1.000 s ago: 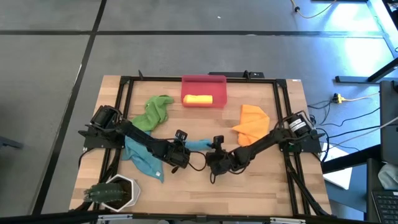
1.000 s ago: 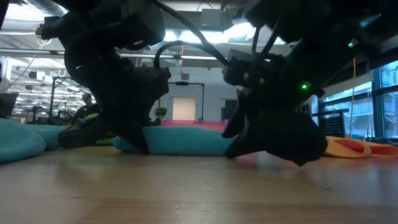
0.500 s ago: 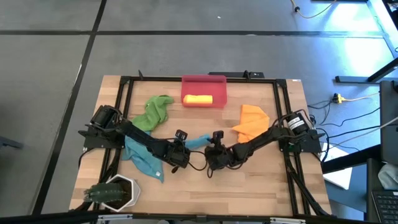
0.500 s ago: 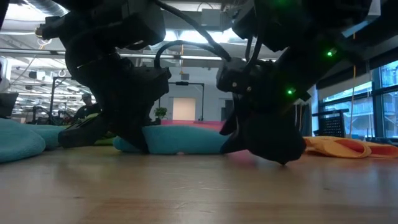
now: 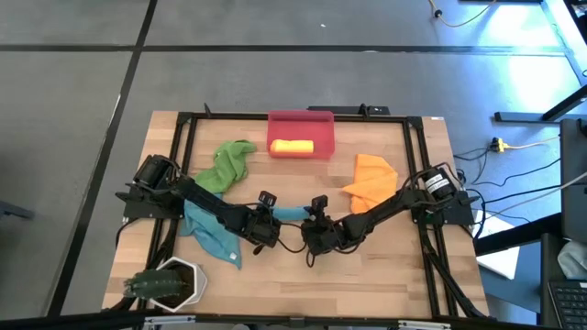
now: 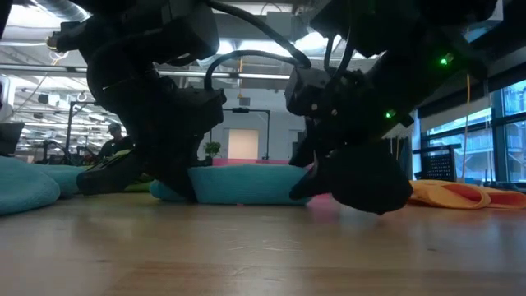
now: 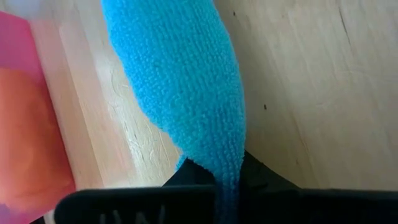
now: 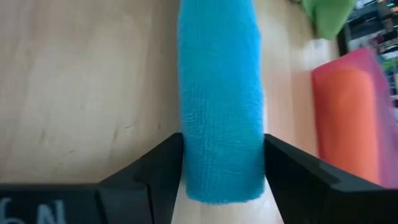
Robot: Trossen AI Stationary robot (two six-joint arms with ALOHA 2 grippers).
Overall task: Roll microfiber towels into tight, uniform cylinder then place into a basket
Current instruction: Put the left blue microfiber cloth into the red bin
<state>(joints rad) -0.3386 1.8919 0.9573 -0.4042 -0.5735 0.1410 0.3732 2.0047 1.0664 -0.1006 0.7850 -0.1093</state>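
While both arms meet at the table's centre, note that the left gripper (image 5: pixel 267 223) is clenched on 1 end of the rolled teal towel (image 5: pixel 292 213), and the right gripper (image 5: pixel 315 223) straddles the other end with its jaws spread, fingers (image 8: pixel 155 171) beside the roll. You have bare wood toward the near edge. The basket (image 5: pixel 300 120) sits at the far edge holding 1 yellow roll (image 5: pixel 292 146). Green towel (image 5: pixel 225 163) lies far-left, orange towel (image 5: pixel 371 180) far-right, a second teal towel (image 5: pixel 209 235) under the left arm, plant pot (image 5: pixel 170 280) at the near-left corner
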